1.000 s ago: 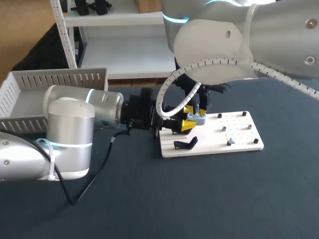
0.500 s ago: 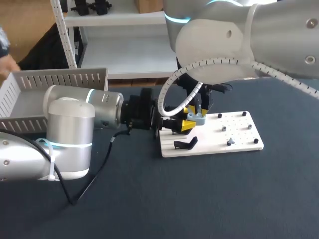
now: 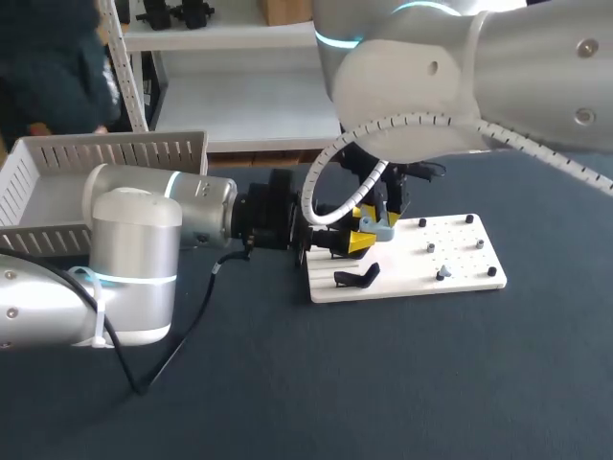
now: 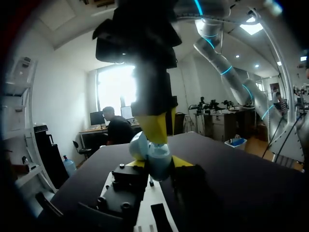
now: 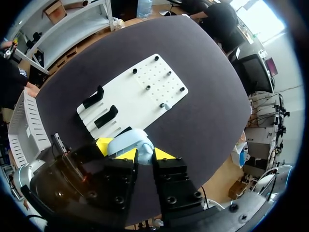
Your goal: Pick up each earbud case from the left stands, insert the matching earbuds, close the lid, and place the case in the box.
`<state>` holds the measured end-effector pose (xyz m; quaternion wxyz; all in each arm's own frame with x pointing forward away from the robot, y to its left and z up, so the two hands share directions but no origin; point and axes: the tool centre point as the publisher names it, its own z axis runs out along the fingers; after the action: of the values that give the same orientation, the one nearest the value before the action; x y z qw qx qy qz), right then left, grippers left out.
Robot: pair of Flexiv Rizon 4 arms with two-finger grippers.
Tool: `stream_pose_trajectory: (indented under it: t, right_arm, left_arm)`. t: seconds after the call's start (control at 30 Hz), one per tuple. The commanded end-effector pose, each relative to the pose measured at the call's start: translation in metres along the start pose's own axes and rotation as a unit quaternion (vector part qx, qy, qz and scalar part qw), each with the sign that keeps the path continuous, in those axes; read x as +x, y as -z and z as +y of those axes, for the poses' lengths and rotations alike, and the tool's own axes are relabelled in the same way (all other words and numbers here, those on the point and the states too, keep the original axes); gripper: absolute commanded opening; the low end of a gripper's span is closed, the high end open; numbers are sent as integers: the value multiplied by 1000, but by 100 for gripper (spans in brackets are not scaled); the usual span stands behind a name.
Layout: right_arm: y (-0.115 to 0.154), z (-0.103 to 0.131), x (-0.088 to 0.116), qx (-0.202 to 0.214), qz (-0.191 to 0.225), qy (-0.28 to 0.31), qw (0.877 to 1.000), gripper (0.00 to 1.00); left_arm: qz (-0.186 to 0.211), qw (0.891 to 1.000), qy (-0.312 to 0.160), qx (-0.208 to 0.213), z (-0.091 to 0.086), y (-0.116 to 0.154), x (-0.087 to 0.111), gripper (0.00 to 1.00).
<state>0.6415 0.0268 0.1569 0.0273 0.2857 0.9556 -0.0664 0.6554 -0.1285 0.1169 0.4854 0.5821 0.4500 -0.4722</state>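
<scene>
The box [image 3: 105, 151] is seen at ten o'clock on the table; the left gripper [image 3: 360, 226] is held at the white board's [image 3: 412, 273] nine o'clock end, pinching the light-blue earbud case from the sides. The light-blue earbud case [image 3: 379, 227] is also pinched by the right gripper [image 3: 387, 229] above the board.

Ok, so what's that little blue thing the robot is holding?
It's the earbud case, small, rounded, pale blue, smooth like plastic. Its lid looks tipped open. It's held over the left end of the white board. The left end effector pinches its base from both sides, and the right end effector grips it from above.
</scene>
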Motion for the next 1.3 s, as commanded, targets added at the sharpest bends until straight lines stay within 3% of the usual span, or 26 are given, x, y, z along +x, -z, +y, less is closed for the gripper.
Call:
stream_pose_trajectory:
  t: [0.03,0.17,0.23,0.43,0.77,0.87,0.97,1.1,1.17,1.3]
  right_arm:
    - [-1,6,-1,6,3,0,1000,0]
    - [-1,7,-1,8,4,0,1000,0]
    - [-1,7,0,9,4,0,1000,15]
    - [2,6,3,7,3,0,1000,28]
    - [10,-3,6,-5,-4,-3,1000,30]
    - [10,-6,8,-6,-4,-5,1000,27]
    - [11,-8,12,-8,-2,-3,1000,17]
    - [14,-8,17,-14,-1,3,1000,24]
    - [16,-7,19,-16,0,6,1000,34]
    - [19,-7,21,-20,-2,10,1000,40]
  left_arm:
    - [-1,1000,-1,-2,-1,0,0,0]
    - [-1,1000,-1,-2,-1,0,0,0]
    - [-1,1000,-1,-2,-1,0,0,0]
    - [-1,1000,-1,-2,-1,0,0,0]
    - [-1,1000,-1,-2,-1,0,0,0]
    - [-1,1000,-1,-2,-1,0,0,0]
    - [-1,1000,-1,-2,-1,0,0,0]
    - [-1,1000,-1,-2,-1,0,0,0]
    - [-1,1000,-1,-2,-1,0,0,0]
    - [-1,1000,-1,-2,-1,0,0,0]
